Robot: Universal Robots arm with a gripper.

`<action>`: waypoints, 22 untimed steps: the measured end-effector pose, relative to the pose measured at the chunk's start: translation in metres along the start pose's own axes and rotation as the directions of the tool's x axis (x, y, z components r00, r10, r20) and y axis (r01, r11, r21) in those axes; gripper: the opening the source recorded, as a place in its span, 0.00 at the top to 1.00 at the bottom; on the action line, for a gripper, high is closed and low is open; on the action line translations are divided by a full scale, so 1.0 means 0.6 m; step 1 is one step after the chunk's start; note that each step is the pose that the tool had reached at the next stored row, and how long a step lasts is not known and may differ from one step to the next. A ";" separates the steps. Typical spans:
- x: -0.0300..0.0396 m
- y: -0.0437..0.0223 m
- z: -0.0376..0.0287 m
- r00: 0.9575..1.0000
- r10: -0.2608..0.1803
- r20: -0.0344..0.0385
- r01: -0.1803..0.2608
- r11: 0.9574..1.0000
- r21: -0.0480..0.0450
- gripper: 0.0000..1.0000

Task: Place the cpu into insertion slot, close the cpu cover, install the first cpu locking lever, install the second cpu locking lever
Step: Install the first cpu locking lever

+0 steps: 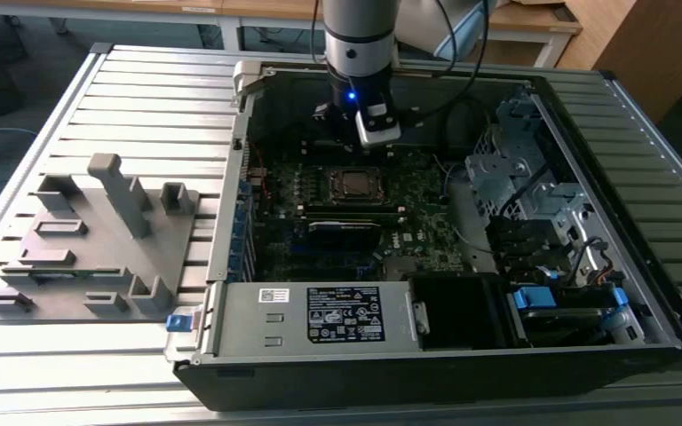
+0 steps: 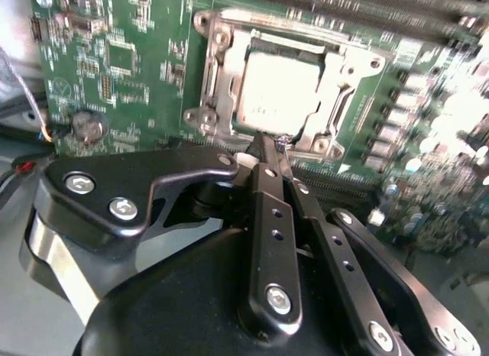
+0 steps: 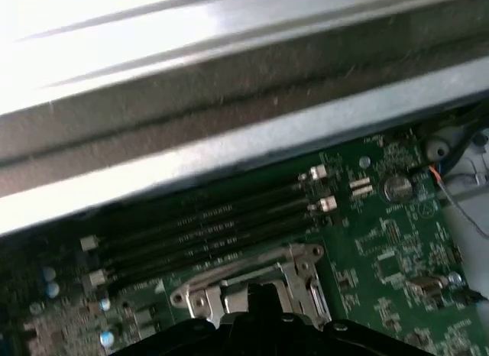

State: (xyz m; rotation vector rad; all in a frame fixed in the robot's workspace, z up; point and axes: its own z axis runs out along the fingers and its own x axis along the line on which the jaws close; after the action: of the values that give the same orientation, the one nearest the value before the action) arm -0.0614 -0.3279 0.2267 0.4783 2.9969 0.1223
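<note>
Already the cpu (image 2: 276, 89) is seated in the insertion slot (image 2: 321, 131), at upper centre of the second wrist view, and the cpu cover (image 2: 223, 81) is laid flat around it, so that the chip is framed and held down. The pincer (image 2: 271, 146) is seen with its fingertips (image 2: 262, 148) drawn together on nothing, their points poised at the cover's near edge, apparently for the locking work. In the exterior view the socket lies mid-frame inside the open computer case (image 1: 625, 293) on the counter (image 1: 139, 89).

motherboard (image 2: 114, 66) green | cpu (image 2: 276, 92) silver-grey | claw (image 2: 273, 146) black
</note>
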 end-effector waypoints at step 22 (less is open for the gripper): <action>-0.004 -0.013 0.011 0.983 -0.184 -0.003 0.184 0.983 0.023 0.90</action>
State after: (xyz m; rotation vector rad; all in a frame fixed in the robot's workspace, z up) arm -0.0606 -0.3354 0.2196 0.2008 3.0274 0.0719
